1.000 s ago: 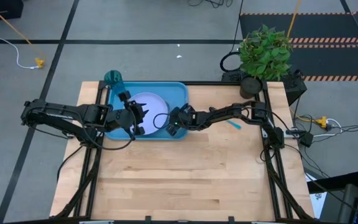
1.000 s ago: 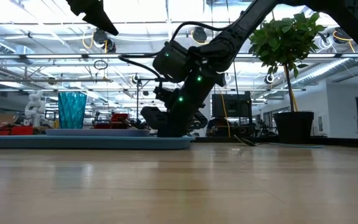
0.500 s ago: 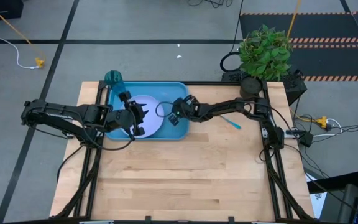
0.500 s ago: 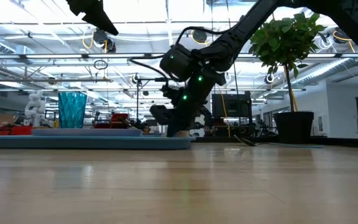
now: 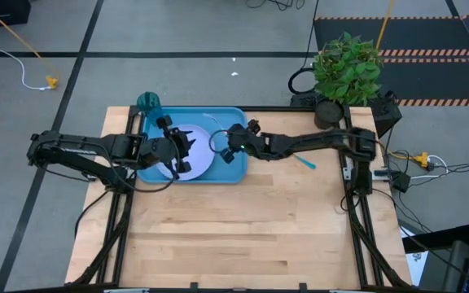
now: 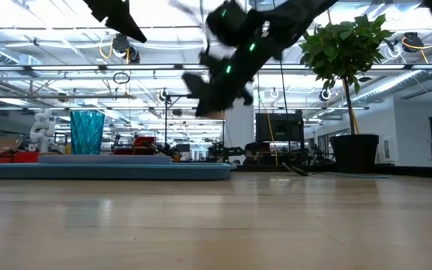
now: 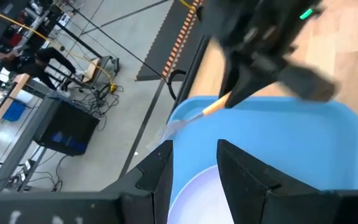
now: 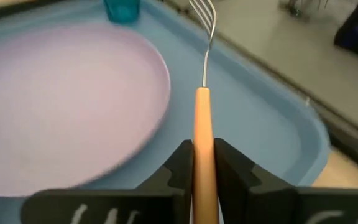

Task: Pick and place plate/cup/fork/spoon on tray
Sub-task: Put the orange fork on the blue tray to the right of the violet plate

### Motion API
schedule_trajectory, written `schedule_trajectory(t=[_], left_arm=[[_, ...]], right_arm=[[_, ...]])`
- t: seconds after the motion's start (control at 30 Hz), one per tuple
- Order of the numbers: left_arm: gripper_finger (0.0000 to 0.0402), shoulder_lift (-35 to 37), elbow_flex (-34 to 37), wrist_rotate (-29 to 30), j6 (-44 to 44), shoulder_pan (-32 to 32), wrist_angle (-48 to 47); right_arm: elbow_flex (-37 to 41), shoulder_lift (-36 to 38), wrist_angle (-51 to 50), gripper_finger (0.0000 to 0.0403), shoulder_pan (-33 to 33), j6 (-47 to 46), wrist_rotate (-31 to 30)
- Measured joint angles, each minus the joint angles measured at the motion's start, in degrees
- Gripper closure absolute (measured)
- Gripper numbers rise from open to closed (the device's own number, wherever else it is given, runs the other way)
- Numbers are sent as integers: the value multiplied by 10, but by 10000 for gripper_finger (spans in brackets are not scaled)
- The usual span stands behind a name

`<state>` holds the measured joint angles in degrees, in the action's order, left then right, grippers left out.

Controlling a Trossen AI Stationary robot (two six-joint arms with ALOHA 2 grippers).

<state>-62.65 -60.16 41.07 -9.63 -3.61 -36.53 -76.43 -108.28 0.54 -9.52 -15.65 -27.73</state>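
The blue tray point(image 5: 233, 172) lies at the table's far left. The pale plate point(image 5: 202, 159) lies in it, and the teal cup point(image 5: 147, 102) stands at its far left corner. My right gripper point(image 5: 233, 146) hovers over the tray's right part, shut on the orange-handled fork point(image 8: 202, 124). The fork's tines point(image 8: 204, 15) reach out over the tray beside the plate point(image 8: 61, 106). My left gripper point(image 7: 194, 180) is open and empty above the plate. The blue-handled spoon point(image 5: 304, 161) lies on the table to the right of the tray. My right gripper pinches the fork's orange handle point(image 8: 202, 134) between its two fingers. The fork lies along the fingers and sticks out past their tips, tines ahead. It is lifted clear of the tray, also seen in the left wrist view point(image 7: 211, 107).
A potted plant point(image 5: 346, 69) stands at the table's far right corner. Bare wood point(image 5: 251, 236) covers the near half of the table. The tray's rim point(image 6: 103, 171) and the cup point(image 6: 87, 133) show low in the low view.
My right gripper has risen from just above the tray's near right corner to well above the tray. It has gone a little toward the far edge, carrying the fork with it.
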Motion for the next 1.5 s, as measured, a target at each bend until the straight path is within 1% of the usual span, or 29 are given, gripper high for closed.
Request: schedule_trajectory(t=[0.07, 0.17, 0.3, 0.4, 0.47, 0.53, 0.6, 0.67, 0.73, 0.83, 1.07, 1.17, 1.3, 1.33, 1.4, 1.5], left_arm=[[275, 0, 0, -18, -9, 9, 11], [275, 0, 10, -71, -34, 22, 52], [275, 0, 45, -165, -104, 39, 187], [275, -2, 74, -240, -133, 57, 316], [275, -14, 91, -287, -124, 68, 395], [275, -21, 110, -328, -99, 77, 448], [275, -45, 113, -371, -71, 82, 517], [274, -73, 117, -406, -44, 85, 549], [274, -112, 117, -417, -25, 83, 595], [274, -149, 116, -420, -18, 79, 646], [269, -185, 112, -421, 36, 84, 710], [249, -189, 112, -421, 50, 92, 707], [213, -201, 112, -423, 80, 97, 725], [205, -203, 112, -428, 87, 97, 733], [191, -221, 110, -432, 95, 95, 779], [180, -242, 112, -455, 100, 95, 801]], right_arm=[[35, 42, 21, 375, 15, 17, -25], [105, 107, 108, 373, 34, 32, -37], [208, 181, 269, 365, 55, 43, -20], [268, 218, 410, 368, 60, 83, -16], [292, 240, 498, 372, 59, 107, 9], [307, 252, 569, 375, 58, 118, 51], [312, 253, 600, 374, 58, 120, 102], [314, 247, 613, 371, 59, 119, 146], [314, 242, 621, 368, 59, 118, 172], [314, 232, 631, 369, 62, 118, 175], [314, 230, 659, 369, 70, 119, 176], [314, 230, 665, 369, 74, 125, 176], [314, 230, 672, 371, 78, 130, 177], [314, 230, 675, 371, 79, 131, 177], [314, 230, 680, 370, 81, 134, 177], [313, 222, 700, 370, 82, 134, 176]])
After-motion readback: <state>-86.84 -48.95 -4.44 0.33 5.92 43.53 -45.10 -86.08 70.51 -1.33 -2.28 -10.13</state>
